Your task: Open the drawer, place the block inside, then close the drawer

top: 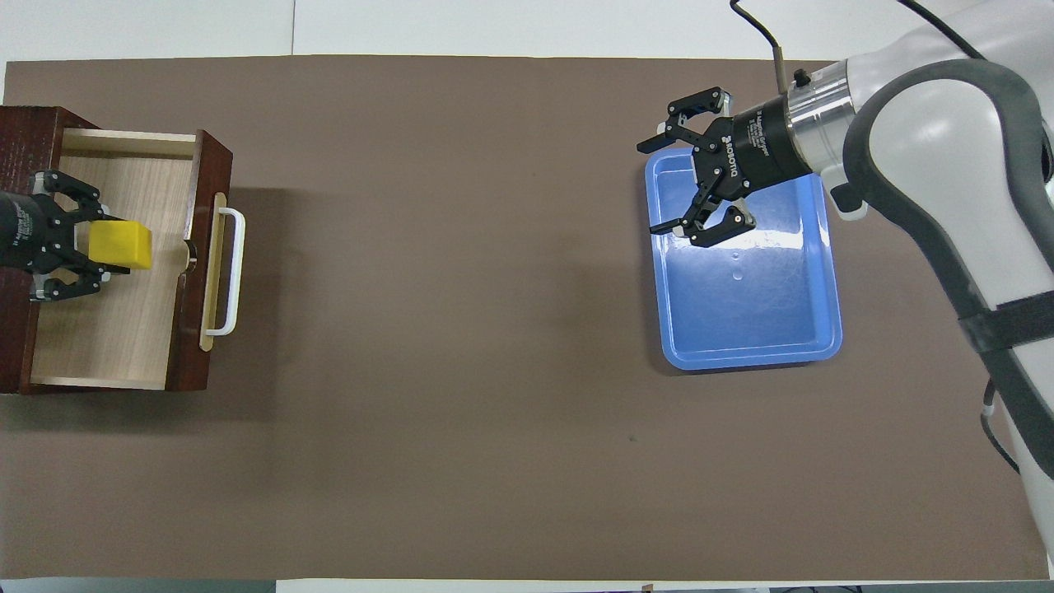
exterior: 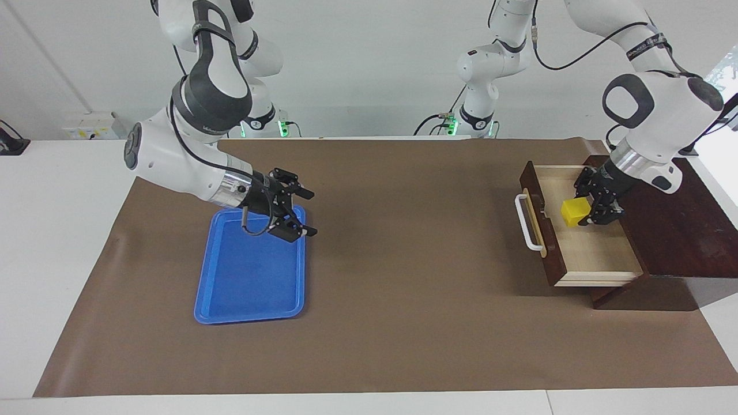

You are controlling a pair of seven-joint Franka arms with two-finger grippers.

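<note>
Left gripper (exterior: 591,208) clamps the small bright yellow cube (exterior: 573,212) over the open drawer's (exterior: 594,253) pale floor; right gripper (exterior: 302,212), fingers spread, hangs over the blue tray's (exterior: 248,300) corner.

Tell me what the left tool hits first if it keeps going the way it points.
Probably the pale floor of the open drawer: the left tool, shut on the yellow block, angles down into it. Height above the floor is unclear.
</note>
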